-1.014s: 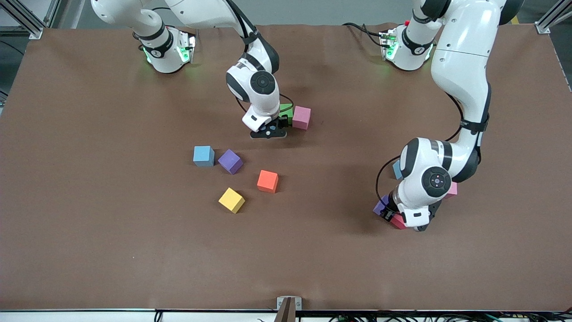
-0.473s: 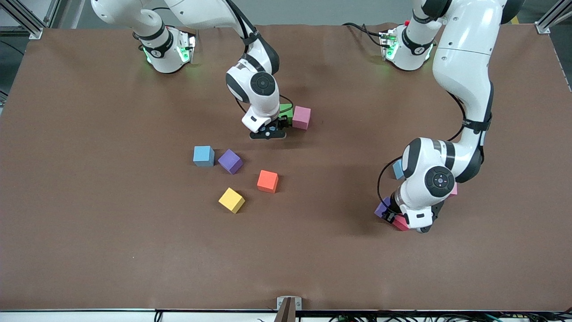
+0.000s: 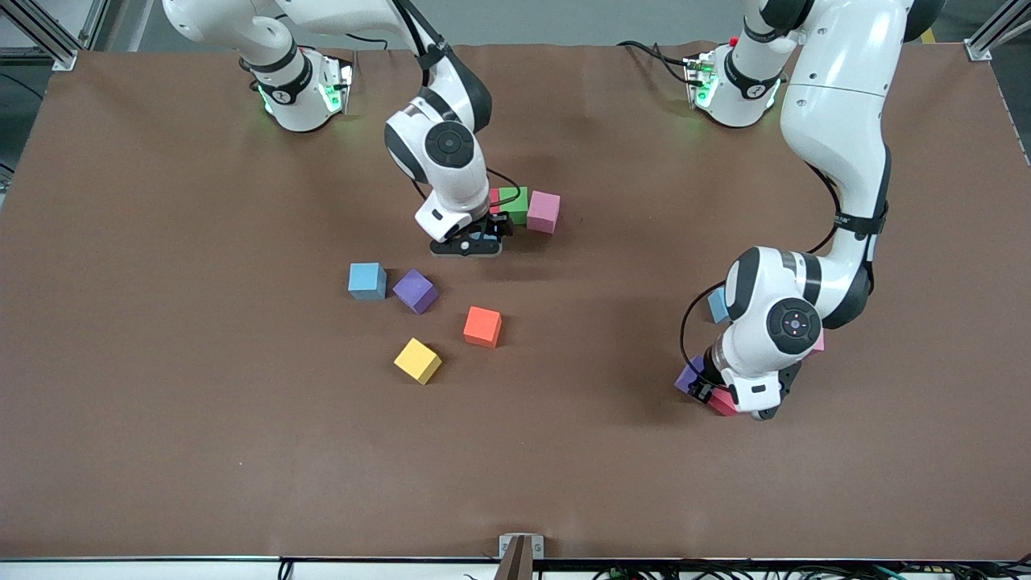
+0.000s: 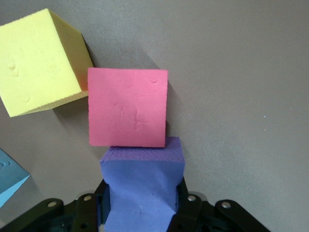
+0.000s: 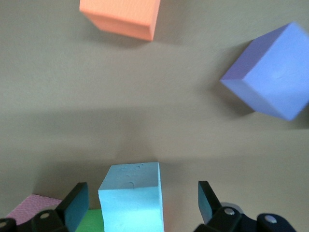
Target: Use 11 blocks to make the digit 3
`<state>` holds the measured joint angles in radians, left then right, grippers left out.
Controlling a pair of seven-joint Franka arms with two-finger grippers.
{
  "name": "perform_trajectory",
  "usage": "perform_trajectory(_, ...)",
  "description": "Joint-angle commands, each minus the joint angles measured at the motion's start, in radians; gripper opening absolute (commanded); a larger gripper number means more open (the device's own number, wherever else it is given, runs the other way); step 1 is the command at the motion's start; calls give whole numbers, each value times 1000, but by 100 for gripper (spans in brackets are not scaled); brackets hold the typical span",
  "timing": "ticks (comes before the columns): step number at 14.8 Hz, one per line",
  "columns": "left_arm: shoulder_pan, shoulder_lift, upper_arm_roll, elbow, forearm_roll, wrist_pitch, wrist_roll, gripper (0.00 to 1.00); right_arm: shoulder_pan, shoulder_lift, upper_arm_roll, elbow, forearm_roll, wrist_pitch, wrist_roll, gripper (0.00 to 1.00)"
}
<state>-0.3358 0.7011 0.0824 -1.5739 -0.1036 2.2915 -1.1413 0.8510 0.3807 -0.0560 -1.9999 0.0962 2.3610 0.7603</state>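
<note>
Right now your left claw is clamped on a purple block, pressing it against a red block that touches a yellow block at the left arm's end of the bench. Your right claw stands spread wide above a light blue block, beside the green block and pink block

My right gripper has moved away from the green block toward the right arm's end, and a red block now shows beside it.
</note>
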Motion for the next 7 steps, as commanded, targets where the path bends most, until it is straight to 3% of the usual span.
perform_trajectory(1, -9, -11, 3, -1, 13, -14, -15, 42, -52, -104, 5, -94, 3, -14, 5, 100)
perform_trajectory(4, -8, -11, 3, -1, 13, -14, -15, 42, -141, -187, 5, -183, 3, -17, 5, 100)
perform_trajectory(7, -8, -9, 3, -1, 13, -14, -15, 42, -240, -210, 2, -204, -3, -57, -9, 100)
